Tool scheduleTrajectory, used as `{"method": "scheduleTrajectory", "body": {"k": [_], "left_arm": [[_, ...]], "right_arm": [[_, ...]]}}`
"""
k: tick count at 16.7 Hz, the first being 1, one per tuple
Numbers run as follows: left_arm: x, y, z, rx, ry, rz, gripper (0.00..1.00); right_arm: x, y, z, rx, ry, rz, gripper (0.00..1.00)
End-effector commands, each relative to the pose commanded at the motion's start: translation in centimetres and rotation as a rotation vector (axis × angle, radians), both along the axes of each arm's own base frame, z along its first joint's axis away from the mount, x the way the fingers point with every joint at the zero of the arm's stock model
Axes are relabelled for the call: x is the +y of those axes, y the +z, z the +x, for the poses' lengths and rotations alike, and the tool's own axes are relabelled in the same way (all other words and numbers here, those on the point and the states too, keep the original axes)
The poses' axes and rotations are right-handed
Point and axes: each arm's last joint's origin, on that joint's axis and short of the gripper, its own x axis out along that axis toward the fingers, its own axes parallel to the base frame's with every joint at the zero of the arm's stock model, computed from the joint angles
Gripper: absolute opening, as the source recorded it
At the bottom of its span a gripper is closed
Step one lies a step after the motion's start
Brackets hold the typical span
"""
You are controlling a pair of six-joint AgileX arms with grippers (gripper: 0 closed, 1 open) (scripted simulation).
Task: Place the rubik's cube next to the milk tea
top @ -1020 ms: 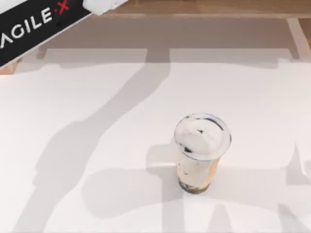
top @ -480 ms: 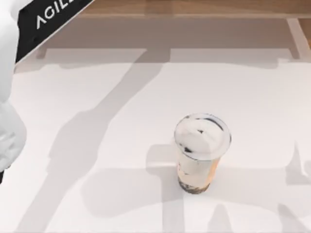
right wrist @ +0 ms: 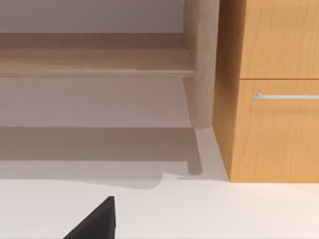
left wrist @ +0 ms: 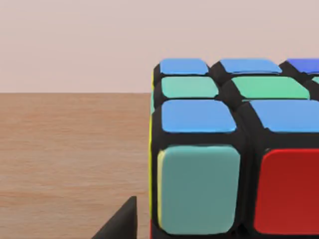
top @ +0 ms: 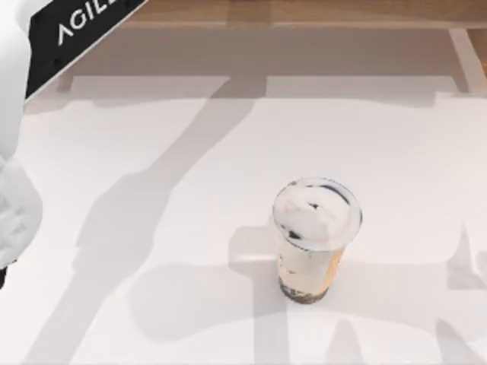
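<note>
Left claw [left wrist: 124,224] beside upright rubik's cube [left wrist: 234,149].

Blue, green, red rubik's cube [left wrist: 234,149], beige-orange milk tea [top: 313,242]

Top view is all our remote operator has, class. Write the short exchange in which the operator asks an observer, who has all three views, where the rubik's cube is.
Operator: I see the milk tea upright on the white table, and the left arm at the left edge. Where is the rubik's cube?
Observer: The rubik's cube is close up in the left wrist view, with blue and green stickers on top.
Operator: And what does the right wrist view face?
Observer: A wooden cabinet with a metal drawer handle, standing on the table.
</note>
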Motion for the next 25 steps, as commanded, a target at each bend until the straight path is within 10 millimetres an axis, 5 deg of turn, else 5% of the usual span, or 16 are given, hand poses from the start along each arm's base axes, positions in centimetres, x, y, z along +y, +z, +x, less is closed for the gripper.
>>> {"method": "scheduleTrajectory", "body": {"k": [9, 25], "left_arm": [[0.0, 0.0, 0.0, 0.000, 0.000, 0.000, 0.02], [-0.1, 1.1, -0.1, -0.002, -0.003, 0.000, 0.00]], "right_arm": [[0.0, 0.0, 0.0, 0.000, 0.000, 0.000, 1.00], [0.0, 0.0, 0.0, 0.000, 0.000, 0.000, 1.00]]}}
